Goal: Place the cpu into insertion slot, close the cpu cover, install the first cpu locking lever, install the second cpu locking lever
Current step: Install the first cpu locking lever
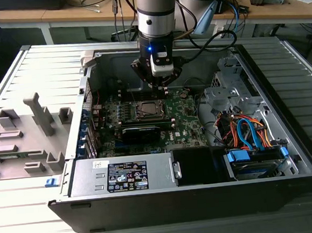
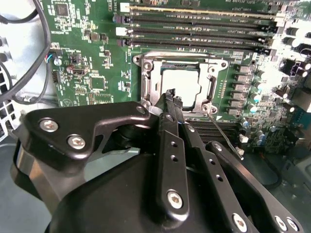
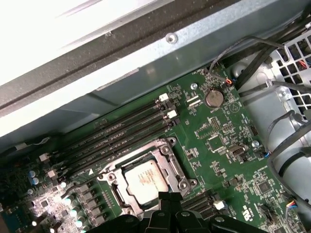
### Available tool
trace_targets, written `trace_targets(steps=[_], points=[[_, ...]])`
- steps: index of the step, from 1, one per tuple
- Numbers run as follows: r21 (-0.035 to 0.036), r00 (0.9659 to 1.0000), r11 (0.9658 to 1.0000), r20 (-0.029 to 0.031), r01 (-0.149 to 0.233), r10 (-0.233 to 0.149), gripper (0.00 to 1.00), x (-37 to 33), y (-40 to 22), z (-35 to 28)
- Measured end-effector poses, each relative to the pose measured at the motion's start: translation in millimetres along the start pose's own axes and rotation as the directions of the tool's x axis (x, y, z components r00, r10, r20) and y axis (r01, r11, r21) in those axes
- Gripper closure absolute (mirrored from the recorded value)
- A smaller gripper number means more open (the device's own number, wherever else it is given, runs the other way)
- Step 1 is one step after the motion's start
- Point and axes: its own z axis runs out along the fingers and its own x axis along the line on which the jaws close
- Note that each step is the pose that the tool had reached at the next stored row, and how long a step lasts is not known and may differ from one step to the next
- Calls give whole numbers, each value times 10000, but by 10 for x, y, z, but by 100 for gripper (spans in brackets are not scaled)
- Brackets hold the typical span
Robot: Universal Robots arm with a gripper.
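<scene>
One cpu, a flat square chip with a dull silver-grey top, sits inside the insertion slot on my screens. I see the cpu cover, a thin silvery frame with a square window, lying down around it, with the chip showing through the window. Just beside the socket run four long, narrow black memory slots on the green motherboard, which also carries a round coin battery. My claw hangs directly over the socket's edge, its black metal fingers pressed together, pinching nothing. The board lies in an open grey steel computer case alongside bundled orange and blue cables, all resting on a ribbed grey worktop.
</scene>
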Motion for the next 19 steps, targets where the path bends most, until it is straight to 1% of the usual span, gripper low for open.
trace_targets(steps=[3, 8, 11, 19], points=[[-8, 9998, 9998, 3, 208, -208, 89, -1, 0, 1], [-18, 9985, 9985, 11, 550, -550, 89, -1, 0, 0], [-22, 9977, 9977, 13, 671, -671, 89, -1, 0, 0], [-24, 9973, 9973, 15, 731, -731, 89, -1, 0, 0]])
